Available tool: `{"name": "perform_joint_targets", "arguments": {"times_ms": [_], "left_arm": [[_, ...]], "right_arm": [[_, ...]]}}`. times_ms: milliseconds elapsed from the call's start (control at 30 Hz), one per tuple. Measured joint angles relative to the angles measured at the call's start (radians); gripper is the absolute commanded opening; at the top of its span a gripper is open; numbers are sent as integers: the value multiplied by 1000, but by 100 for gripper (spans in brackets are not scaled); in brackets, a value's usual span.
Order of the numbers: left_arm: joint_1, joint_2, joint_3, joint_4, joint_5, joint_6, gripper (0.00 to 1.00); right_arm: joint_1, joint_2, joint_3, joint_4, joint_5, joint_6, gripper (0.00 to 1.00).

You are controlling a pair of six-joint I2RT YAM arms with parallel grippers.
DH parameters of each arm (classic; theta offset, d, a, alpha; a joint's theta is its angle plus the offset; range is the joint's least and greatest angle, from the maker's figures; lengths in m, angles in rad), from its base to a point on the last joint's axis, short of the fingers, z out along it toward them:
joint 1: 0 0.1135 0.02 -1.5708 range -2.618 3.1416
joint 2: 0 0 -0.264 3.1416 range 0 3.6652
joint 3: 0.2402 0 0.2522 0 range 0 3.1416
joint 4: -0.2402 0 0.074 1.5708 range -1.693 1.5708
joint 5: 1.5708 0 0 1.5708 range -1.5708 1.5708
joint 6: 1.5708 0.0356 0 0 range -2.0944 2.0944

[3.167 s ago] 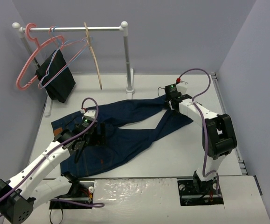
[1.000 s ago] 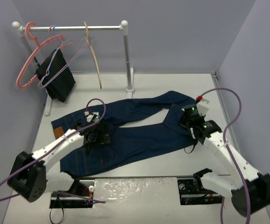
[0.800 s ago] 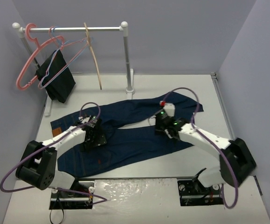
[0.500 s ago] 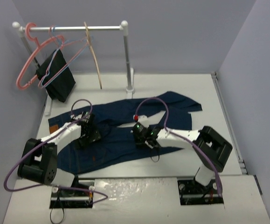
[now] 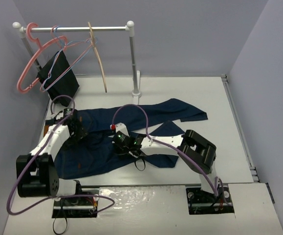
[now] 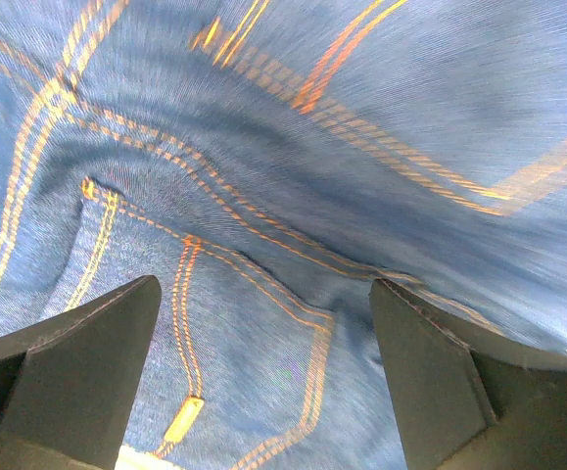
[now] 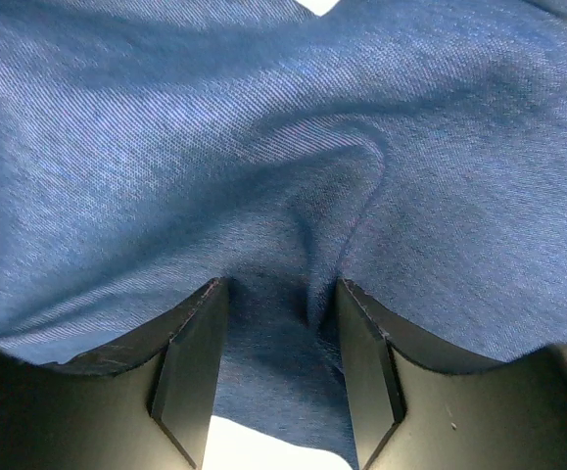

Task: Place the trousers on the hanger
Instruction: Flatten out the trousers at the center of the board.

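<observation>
The trousers [image 5: 170,110] lie crumpled across the table, with the waist at the left and one leg folded back toward the middle. My left gripper [image 5: 76,131] rests on the waist end. The left wrist view shows it [image 6: 263,382] open wide over denim with orange stitching [image 6: 293,176]. My right gripper [image 5: 123,144] sits on the folded leg. In the right wrist view it [image 7: 278,367] is partly open over a bunched fold of the denim [image 7: 263,147]. The wooden hanger [image 5: 101,63] hangs on the rail at the back, away from both grippers.
A white rail [image 5: 82,30] on a post [image 5: 133,63] stands at the back left. It also carries a pink plastic hanger [image 5: 26,73], thin wire hangers [image 5: 73,51] and a black cloth [image 5: 58,78]. Grey walls close in the table on three sides.
My right gripper has swept from the far right to the middle, passing over a trouser leg. My left gripper has moved left to the waist end, and the trousers have bunched leftward.
</observation>
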Motion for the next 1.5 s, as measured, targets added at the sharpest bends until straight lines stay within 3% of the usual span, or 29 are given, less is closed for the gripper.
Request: {"name": "perform_joint_targets", "arguments": {"times_ms": [167, 367, 700, 933, 1300, 1367, 1500], "left_arm": [[-6, -185, 40, -23, 63, 84, 87], [-95, -350, 47, -42, 199, 199, 87], [-135, -449, -24, -38, 363, 325, 88], [-135, -521, -34, 1, 365, 344, 87], [-135, -509, -34, 4, 348, 358, 88], [-135, -508, -34, 4, 348, 358, 87], [-135, -504, -34, 4, 349, 359, 87]], "right_arm": [[-17, -63, -11, -104, 107, -26, 45], [-160, -226, -52, -168, 198, -22, 44], [-324, -212, -119, -217, 262, 22, 44], [-330, -147, -119, -216, 260, 31, 43], [-330, -113, -129, -165, 247, 45, 39], [-330, -113, -130, -160, 245, 46, 37], [-331, -113, -131, -156, 244, 48, 22]]}}
